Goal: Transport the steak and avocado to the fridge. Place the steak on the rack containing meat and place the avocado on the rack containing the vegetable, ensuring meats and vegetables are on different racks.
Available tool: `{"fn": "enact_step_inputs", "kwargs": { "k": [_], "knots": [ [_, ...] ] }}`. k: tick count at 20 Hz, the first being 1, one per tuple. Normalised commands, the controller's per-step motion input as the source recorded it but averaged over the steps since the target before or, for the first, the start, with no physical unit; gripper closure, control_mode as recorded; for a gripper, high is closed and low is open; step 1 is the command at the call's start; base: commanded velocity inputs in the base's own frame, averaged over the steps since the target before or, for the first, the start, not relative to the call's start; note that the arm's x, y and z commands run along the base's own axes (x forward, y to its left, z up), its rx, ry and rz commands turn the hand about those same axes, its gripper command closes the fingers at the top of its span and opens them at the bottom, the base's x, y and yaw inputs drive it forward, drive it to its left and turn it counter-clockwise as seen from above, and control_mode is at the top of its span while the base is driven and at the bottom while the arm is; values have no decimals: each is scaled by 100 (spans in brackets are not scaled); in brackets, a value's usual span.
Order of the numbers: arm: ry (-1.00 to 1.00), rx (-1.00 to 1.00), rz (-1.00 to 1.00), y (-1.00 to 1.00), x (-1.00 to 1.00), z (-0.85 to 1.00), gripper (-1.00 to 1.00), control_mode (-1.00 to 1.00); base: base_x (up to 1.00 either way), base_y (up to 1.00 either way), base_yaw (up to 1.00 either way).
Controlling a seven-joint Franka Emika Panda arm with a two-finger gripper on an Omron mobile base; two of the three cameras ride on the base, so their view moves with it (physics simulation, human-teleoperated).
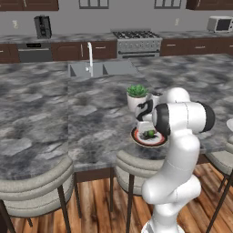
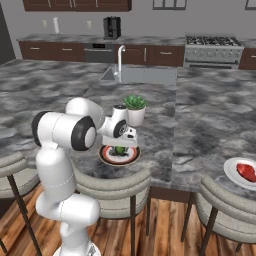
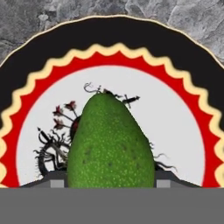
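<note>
Gripper down over the avocado on the plate, grab about to happen.

Going left to right from the plate at the bench edge: sitting on its white middle, the avocado, with the gripper right above it and fingertips either side of its fat end in the hand view. Touching or not, can't tell, so can't call it open or clamped. Just behind the plate, a potted plant. Well off to the right of the plate, the steak on a second white plate. Guessing the avocado is light and firm but glossy and rounded, so likely to squirt out of a pinch near the narrow tip. Best to take it across the widest part, squeeze moderately, no crushing.
</note>
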Motion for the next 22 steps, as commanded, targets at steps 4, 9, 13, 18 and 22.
{"fn": "enact_step_inputs", "kwargs": {
  "k": [4, 9, 13, 18, 22],
  "knots": [
    [4, 0, 0, 0, -1, -2, 100, -100, 0, 0, 0],
    [-15, 0, 0, 12, -74, 68, 100, -100, 0, 0, 0],
    [-12, 3, 0, 0, -100, 100, 100, -100, 0, 0, 0],
    [-8, 1, 0, 0, -100, 100, 100, -100, 0, 0, 0],
    [2, 3, 0, 0, -100, 100, 100, -100, 0, 0, 0]
  ]
}}
